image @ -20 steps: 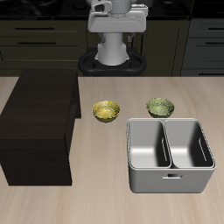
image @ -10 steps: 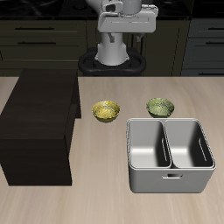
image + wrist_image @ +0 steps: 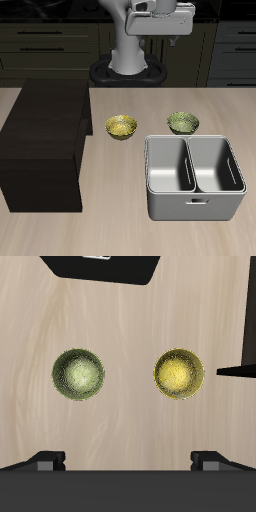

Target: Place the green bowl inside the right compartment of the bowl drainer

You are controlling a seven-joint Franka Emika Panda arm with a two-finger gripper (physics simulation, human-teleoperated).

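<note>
The green bowl [image 3: 183, 122], small and olive with a speckled inside, sits upright on the table just behind the bowl drainer [image 3: 194, 205]. The drainer is a light-grey tub with two wells, and its right compartment [image 3: 216, 163] holds nothing. My gripper [image 3: 161, 28] hangs high above the table's back, well behind and above the bowl. In the wrist view the green bowl [image 3: 80, 373] lies on the wood, far below my open gripper [image 3: 130, 461], whose fingertips [image 3: 50, 459] stand wide apart with nothing between them.
A brighter yellow-green bowl [image 3: 122, 126] [image 3: 180, 373] stands beside the green one. A large dark brown-black box [image 3: 45, 145] [image 3: 240, 368] fills the table's other side. Dark cabinets line the back.
The gripper has swung sideways at the back of the table, toward the green bowl's side. Bowls, drainer and box have not moved.
</note>
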